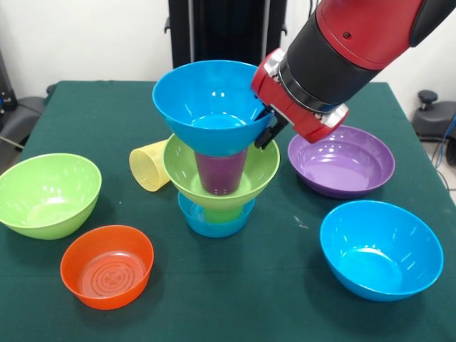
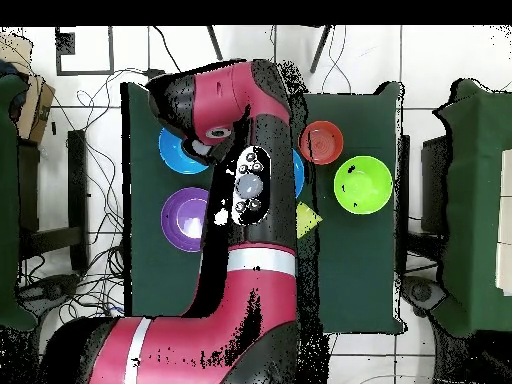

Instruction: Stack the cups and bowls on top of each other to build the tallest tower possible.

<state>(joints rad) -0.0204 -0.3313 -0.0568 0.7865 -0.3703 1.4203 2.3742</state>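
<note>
A thick cylindrical arm [image 1: 356,35] is seen, shelled in glossy red with black sections between. A small dark screw hole is set in the red shell. A silver ring is fitted before a red wrist block, from which a small black claw [image 1: 269,132] projects. From overhead, a white band and grey round buttons are shown.

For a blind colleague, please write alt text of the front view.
A tower of alternating bowls and cups stands mid-table, the gripper at its top blue bowl's rim. A yellow cup lies beside it; loose bowls surround it.
</note>
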